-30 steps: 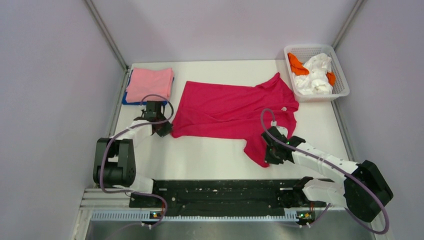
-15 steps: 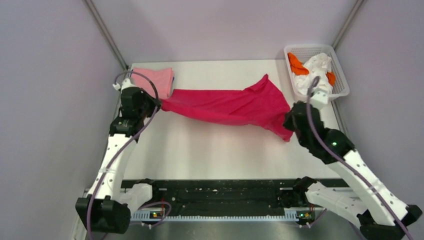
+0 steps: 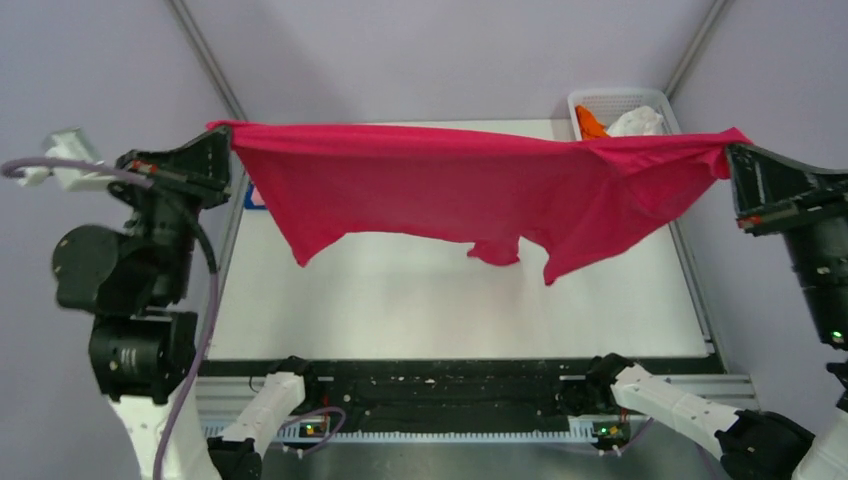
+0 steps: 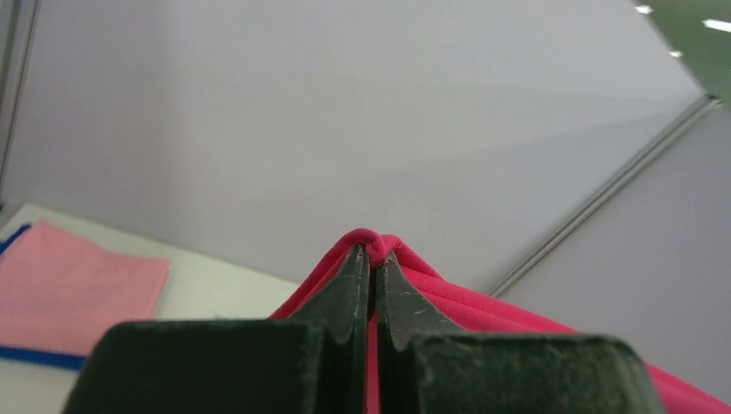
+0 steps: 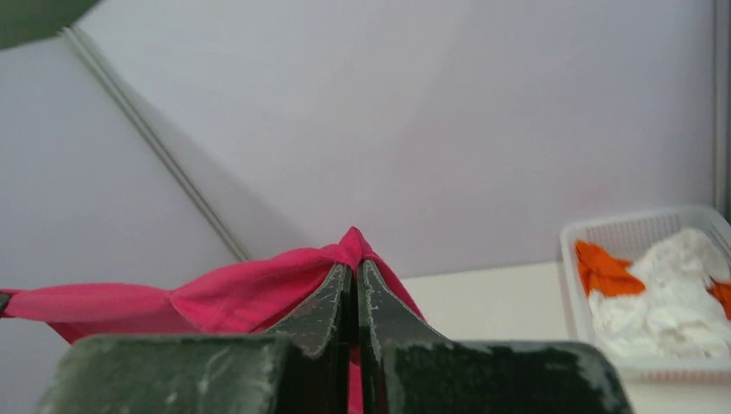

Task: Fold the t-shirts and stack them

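The crimson-red t-shirt [image 3: 450,185] hangs stretched in the air between both grippers, high above the table. My left gripper [image 3: 226,135] is shut on its left end, seen pinched in the left wrist view [image 4: 376,250]. My right gripper [image 3: 733,145] is shut on its right end, seen in the right wrist view [image 5: 352,252]. The folded light pink t-shirt [image 4: 73,289] lies on the deep blue t-shirt [image 4: 39,355] at the table's far left. In the top view only a blue corner [image 3: 252,198] shows below the red cloth.
A white basket [image 3: 595,102] with white and orange cloths stands at the far right corner, also in the right wrist view [image 5: 603,237]. Grey walls close in the white table [image 3: 450,300] on three sides.
Both arms have risen from the table and pulled apart, lifting the red t-shirt from lying flat to hanging taut between them. It now covers the folded stack from above.
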Robot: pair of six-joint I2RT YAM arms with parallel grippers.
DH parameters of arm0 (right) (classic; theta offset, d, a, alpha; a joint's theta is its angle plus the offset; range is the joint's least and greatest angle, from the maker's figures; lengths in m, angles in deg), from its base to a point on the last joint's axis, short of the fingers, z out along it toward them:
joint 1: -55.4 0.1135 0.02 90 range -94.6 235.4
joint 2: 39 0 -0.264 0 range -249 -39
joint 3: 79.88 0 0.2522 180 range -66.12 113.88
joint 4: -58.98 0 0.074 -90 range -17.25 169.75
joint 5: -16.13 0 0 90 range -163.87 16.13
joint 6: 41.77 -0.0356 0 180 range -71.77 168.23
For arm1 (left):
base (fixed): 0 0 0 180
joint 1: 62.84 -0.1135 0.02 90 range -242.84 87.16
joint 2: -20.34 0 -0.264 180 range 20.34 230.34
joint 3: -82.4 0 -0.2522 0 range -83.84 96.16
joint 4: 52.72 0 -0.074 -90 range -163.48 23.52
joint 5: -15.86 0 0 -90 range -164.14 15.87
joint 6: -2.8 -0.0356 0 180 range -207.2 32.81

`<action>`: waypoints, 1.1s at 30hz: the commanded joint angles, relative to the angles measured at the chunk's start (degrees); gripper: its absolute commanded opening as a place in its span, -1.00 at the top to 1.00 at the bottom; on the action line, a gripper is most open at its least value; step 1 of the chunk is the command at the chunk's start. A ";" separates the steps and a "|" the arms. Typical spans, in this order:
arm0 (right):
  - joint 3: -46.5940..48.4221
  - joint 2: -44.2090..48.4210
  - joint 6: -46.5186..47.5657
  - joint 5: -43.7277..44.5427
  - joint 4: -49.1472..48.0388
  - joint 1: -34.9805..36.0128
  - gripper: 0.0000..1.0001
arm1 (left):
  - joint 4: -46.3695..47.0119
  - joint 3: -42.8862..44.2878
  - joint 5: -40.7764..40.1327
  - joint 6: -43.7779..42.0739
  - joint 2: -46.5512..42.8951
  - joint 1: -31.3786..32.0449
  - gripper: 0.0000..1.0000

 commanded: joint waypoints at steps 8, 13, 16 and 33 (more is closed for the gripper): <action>15.16 -3.64 8.39 -11.81 3.20 -0.21 1.00 | -3.86 11.14 1.79 -3.20 -2.36 -0.41 1.00; 9.90 -6.26 11.64 -0.71 0.89 -0.17 1.00 | -1.92 5.31 1.33 -3.22 -0.40 -0.41 1.00; 1.98 -6.76 13.35 6.49 -3.80 -0.11 1.00 | 3.57 -5.52 -0.05 -3.52 -0.12 -0.41 1.00; -41.25 -27.55 11.08 7.17 -43.29 -12.15 1.00 | 23.27 -30.48 -5.46 -1.25 36.40 -0.50 1.00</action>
